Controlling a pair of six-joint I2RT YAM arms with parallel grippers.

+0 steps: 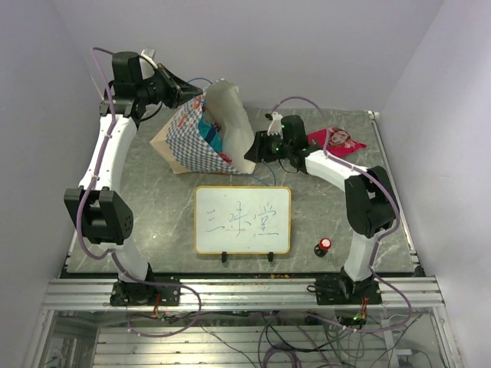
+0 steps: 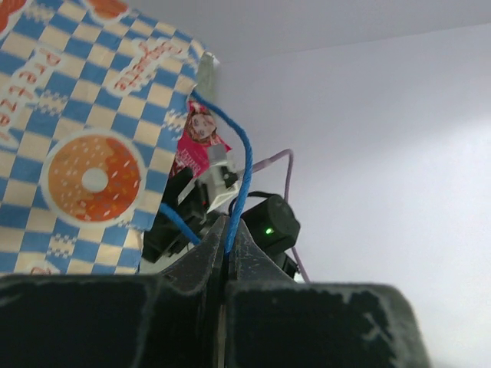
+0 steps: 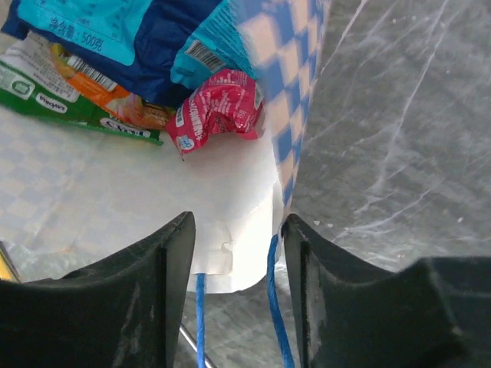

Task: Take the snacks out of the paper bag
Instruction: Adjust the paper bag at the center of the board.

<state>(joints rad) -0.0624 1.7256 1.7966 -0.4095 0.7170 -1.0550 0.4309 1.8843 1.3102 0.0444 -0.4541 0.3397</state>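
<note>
The paper bag [image 1: 201, 132] lies tilted at the back of the table, its mouth facing right. My left gripper [image 1: 192, 93] [image 2: 228, 224] is shut on the bag's blue cord handle [image 2: 244, 180], above the bag's checkered side [image 2: 84, 130]. My right gripper [image 1: 250, 150] [image 3: 238, 222] is open at the bag's mouth, with the white inner wall [image 3: 153, 207] between its fingers. Inside lie snacks: a crumpled red wrapper [image 3: 219, 111], a blue packet [image 3: 146, 38], and orange and green packets [image 3: 84, 100]. One red snack packet [image 1: 337, 142] lies on the table, right of the right gripper.
A framed whiteboard [image 1: 242, 220] stands in front of the bag at the table's middle. A small red-capped black knob [image 1: 324, 245] sits near the front right. Loose blue cord [image 3: 275, 307] trails by my right gripper's fingers. Walls close in at the back and sides.
</note>
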